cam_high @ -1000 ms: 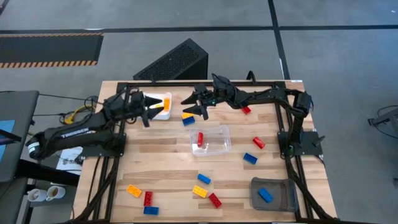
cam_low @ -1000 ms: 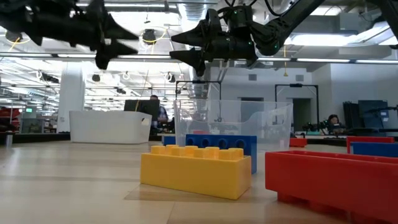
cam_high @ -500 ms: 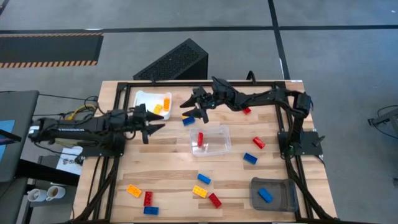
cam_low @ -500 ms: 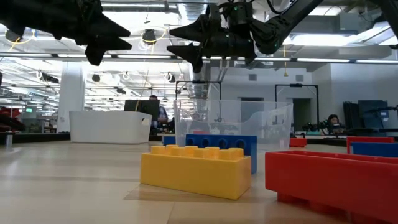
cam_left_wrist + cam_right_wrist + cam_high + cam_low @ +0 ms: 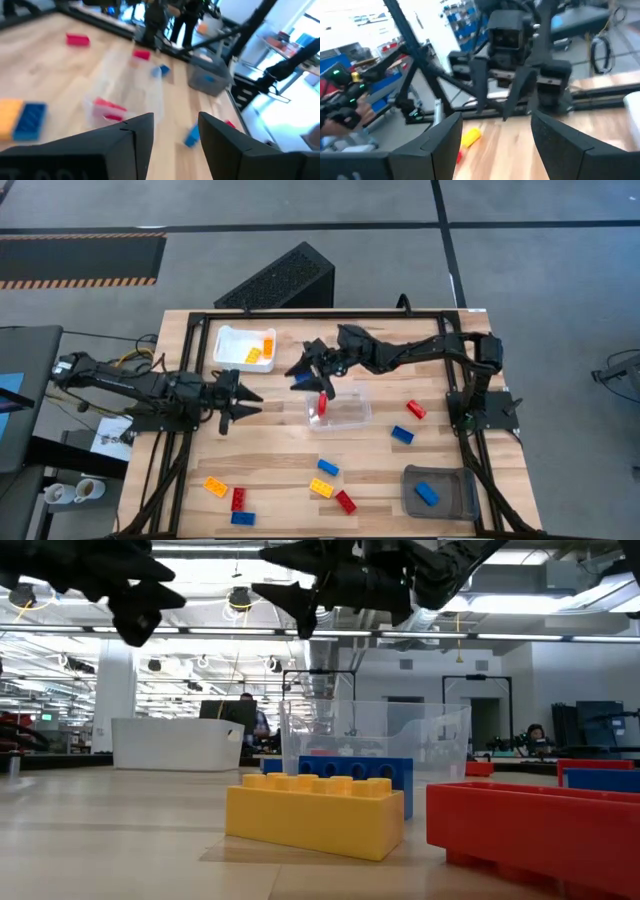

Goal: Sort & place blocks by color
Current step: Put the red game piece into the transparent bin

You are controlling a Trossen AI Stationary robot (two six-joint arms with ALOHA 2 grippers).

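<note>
Red, blue and yellow-orange blocks lie scattered on the wooden table: a near-left group (image 5: 232, 500), a near-middle group (image 5: 330, 485), and a red (image 5: 415, 409) and a blue one (image 5: 402, 434) at the right. A white tray (image 5: 232, 340) holds orange blocks (image 5: 260, 348). A clear container (image 5: 350, 412) holds a red block (image 5: 321, 402). A grey tray (image 5: 455, 502) holds a blue block (image 5: 426, 493). My left gripper (image 5: 248, 401) hovers open left of the clear container. My right gripper (image 5: 304, 371) hovers open over that container's far left corner. Both are empty.
A black frame (image 5: 330, 313) runs around the table's far and side edges. A blue block (image 5: 301, 383) lies under my right gripper. In the left wrist view a yellow and a blue block (image 5: 22, 117) lie side by side. Bare wood lies between the near-left blocks and the left gripper.
My left gripper has swung away from the white tray toward the table's near edge, staying above the table, and now points at the clear container. My right gripper has moved toward the near edge and a little left, over the clear container's far corner. No block has moved.
</note>
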